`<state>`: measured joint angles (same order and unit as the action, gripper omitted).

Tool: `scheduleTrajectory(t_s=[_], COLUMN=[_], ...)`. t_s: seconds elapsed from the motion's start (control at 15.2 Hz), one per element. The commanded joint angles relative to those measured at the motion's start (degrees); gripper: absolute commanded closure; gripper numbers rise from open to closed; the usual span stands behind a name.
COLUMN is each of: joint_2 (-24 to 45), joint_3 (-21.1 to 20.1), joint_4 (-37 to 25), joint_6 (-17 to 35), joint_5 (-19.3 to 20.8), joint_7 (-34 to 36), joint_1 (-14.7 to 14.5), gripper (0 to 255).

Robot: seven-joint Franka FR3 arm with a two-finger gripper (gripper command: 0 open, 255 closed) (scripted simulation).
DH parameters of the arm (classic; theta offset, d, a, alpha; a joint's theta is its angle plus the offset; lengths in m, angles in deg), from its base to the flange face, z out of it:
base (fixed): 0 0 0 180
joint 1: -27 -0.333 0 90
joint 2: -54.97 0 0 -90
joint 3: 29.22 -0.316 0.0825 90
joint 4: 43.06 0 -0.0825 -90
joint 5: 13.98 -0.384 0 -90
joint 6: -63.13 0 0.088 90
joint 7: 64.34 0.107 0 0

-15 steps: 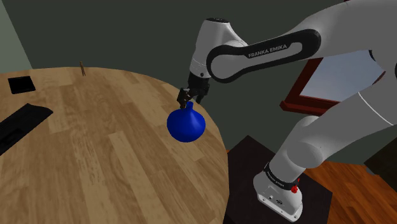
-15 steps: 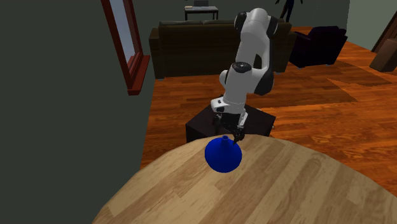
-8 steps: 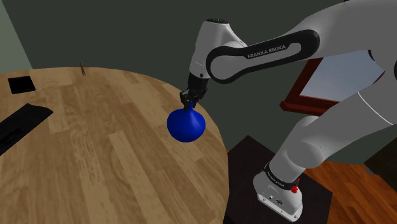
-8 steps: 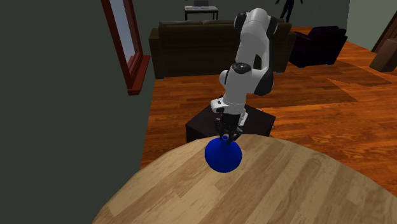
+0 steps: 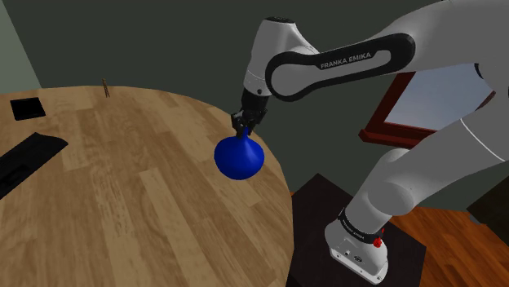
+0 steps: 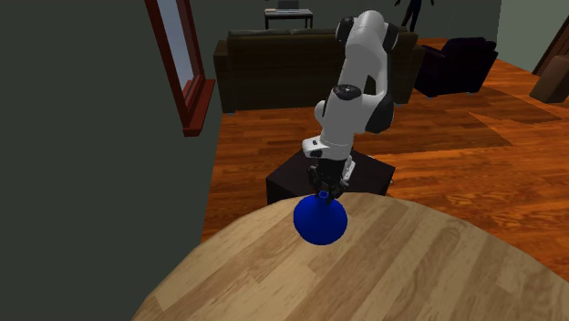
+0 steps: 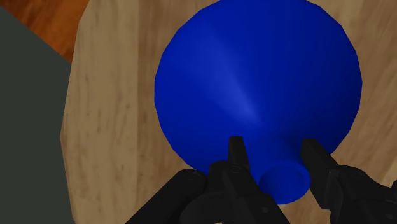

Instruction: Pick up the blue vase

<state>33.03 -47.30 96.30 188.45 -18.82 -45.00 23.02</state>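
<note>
the blue vase [image 5: 239,159] is upright near the edge of the round wooden table [image 5: 122,196], on the side closest to the stand [image 5: 320,204]. the arm bends over from the stand and points straight down, the gripper [image 5: 242,124] pinched on the vase's narrow neck. a second ago those fingers were spread around the neck; now they've closed, and the wrist sits a touch higher.

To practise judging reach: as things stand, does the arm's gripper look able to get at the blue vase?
Very likely yes: the gripper is right over the blue vase, its fingers clasping the narrow neck from both sides, with nothing on the wooden table in the way.
</note>
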Motion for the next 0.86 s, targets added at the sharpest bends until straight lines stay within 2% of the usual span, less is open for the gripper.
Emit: scheduleTrajectory(t_s=[0.0, 0.66, 0.79], joint_2=[-0.62, -2.45, -2.47], joint_3=[0.24, 1.1, 1.11], joint_4=[-1.25, -7.5, -7.6], joint_6=[-1.82, -9.87, -9.99], joint_5=[-0.04, -0.01, -0.01], joint_7=[-0.18, -0.62, -0.62], joint_1=[0.0, 0.08, 0.08], gripper=[255, 255, 255])
